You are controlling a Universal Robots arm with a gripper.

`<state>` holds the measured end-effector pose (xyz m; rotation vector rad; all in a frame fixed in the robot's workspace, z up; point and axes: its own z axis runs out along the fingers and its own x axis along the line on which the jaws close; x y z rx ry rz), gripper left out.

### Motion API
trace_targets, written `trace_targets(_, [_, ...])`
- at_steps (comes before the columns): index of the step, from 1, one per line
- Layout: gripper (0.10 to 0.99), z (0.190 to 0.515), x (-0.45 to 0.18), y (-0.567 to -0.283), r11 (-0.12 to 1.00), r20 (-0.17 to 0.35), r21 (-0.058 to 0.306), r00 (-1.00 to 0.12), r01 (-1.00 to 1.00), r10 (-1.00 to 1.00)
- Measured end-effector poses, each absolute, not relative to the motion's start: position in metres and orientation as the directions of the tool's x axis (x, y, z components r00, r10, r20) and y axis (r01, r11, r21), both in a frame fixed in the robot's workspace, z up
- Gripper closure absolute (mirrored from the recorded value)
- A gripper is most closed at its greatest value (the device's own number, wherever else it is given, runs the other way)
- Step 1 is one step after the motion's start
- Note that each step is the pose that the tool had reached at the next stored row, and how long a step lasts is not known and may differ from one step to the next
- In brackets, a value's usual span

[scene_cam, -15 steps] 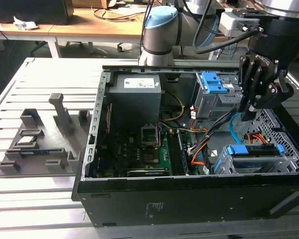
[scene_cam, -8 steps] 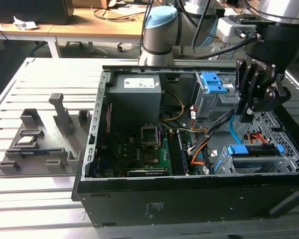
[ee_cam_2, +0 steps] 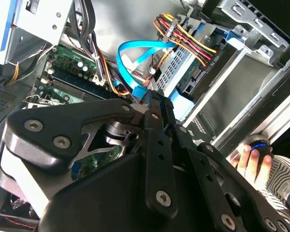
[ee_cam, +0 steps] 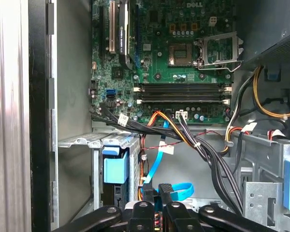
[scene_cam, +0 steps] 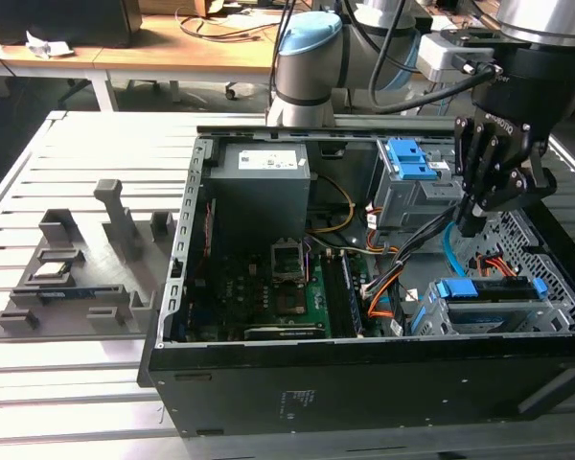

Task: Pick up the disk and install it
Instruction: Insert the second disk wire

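We are seeing the flat silver disk with bright blue rails (scene_cam: pixel 489 299) sitting in the grey metal bay at the front corner of the open black computer case (scene_cam: pixel 364 383), its long axis running along the case's front wall. We are finding our black gripper (scene_cam: pixel 479 206) hovering above it, fingers drawn together, gripping a blue flat cable (ee_cam: pixel 154 164).

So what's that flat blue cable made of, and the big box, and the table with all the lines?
The flat blue cable looks like soft plastic: smooth, glossy, bending in loops. The computer case looks like painted black sheet metal outside, with bare grey metal inside, punched with holes. The table looks like brushed aluminium: pale, dull shine, long straight slots. These are guesses from looks alone.
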<state>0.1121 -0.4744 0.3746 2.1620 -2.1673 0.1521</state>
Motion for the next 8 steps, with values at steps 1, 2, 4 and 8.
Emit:
trace_targets(1, [0.925,0.375,0.112,-0.474,0.001,0.124,-0.016,-0.003,-1.0,-0.992])
trace_targets(2, [0.925,0.375,0.112,-0.475,0.001,0.124,-0.016,-0.003,-1.0,-0.992])
trace_targets(4, [0.925,0.374,0.112,-0.482,0.001,0.124,-0.016,-0.003,-1.0,-0.992])
trace_targets(8, [0.925,0.371,0.112,-0.509,0.002,0.108,-0.016,-0.003,-1.0,-0.994])
